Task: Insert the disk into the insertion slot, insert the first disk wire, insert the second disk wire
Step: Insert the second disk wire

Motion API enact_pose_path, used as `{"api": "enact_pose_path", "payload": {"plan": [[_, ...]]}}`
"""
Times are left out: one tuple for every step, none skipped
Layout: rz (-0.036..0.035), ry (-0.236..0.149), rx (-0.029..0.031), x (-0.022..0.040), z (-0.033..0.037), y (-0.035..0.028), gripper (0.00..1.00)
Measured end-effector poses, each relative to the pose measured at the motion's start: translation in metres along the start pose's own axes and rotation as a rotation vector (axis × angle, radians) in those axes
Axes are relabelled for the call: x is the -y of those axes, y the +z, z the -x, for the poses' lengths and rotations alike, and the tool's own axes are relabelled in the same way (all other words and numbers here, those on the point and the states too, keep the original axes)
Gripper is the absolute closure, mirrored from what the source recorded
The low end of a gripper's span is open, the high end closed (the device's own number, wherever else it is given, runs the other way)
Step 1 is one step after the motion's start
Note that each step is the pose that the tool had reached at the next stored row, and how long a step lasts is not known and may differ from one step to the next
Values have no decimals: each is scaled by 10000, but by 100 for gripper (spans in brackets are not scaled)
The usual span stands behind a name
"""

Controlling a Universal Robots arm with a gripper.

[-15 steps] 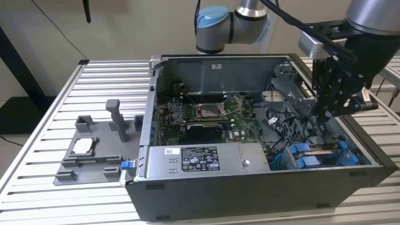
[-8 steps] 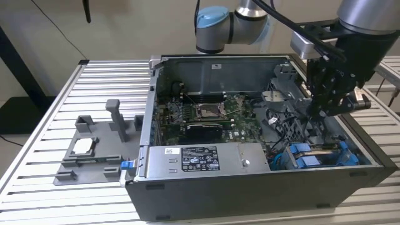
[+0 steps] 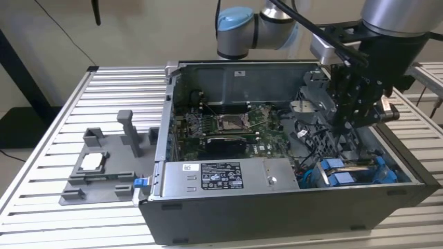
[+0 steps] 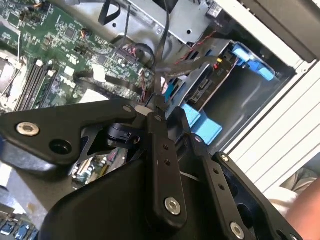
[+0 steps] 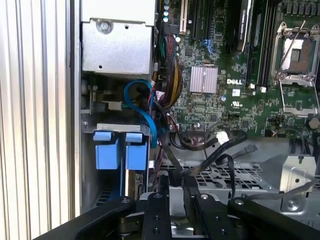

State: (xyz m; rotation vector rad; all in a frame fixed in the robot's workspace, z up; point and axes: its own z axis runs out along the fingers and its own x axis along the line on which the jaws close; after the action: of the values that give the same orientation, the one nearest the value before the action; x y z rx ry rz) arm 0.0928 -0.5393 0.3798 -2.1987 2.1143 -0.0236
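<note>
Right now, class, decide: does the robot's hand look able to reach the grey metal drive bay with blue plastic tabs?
Probably yes. The grey computer case lies open, and the hand hangs inside it close to the grey metal drive bay. Loose black cables beside the hand might snag.

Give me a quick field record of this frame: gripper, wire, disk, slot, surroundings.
gripper: inside the open case, part open beside a black wire
disk: sits in the insertion slot, blue carrier showing
insertion slot: near case corner, at the exterior view's right
case: open, on slatted table
grey fixture: exterior view's left of the case, holds a small silver chip
</note>
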Motion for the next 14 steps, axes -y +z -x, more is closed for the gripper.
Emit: {"api": "enact_pose_path", "payload": {"plan": [[0, -6, 1, -23, 1, -2, 73], [0, -14, 2, -48, 3, -3, 73], [1, -23, 2, -73, 4, -5, 73], [2, -36, 2, -98, 5, -7, 73], [3, -52, 4, -120, 8, -8, 73], [3, -70, 4, -141, 11, -9, 73], [4, -88, 7, -161, 16, -8, 73], [5, -108, 6, -178, 21, -8, 73], [6, -128, 3, -192, 27, -7, 73], [1, -151, 0, -200, 32, -4, 73], [-5, -182, -6, -205, 34, 0, 73], [-14, -219, -15, -206, 35, 5, 73], [-34, -258, -26, -206, 35, 9, 73], [-52, -302, -40, -207, 35, 14, 73]]}}
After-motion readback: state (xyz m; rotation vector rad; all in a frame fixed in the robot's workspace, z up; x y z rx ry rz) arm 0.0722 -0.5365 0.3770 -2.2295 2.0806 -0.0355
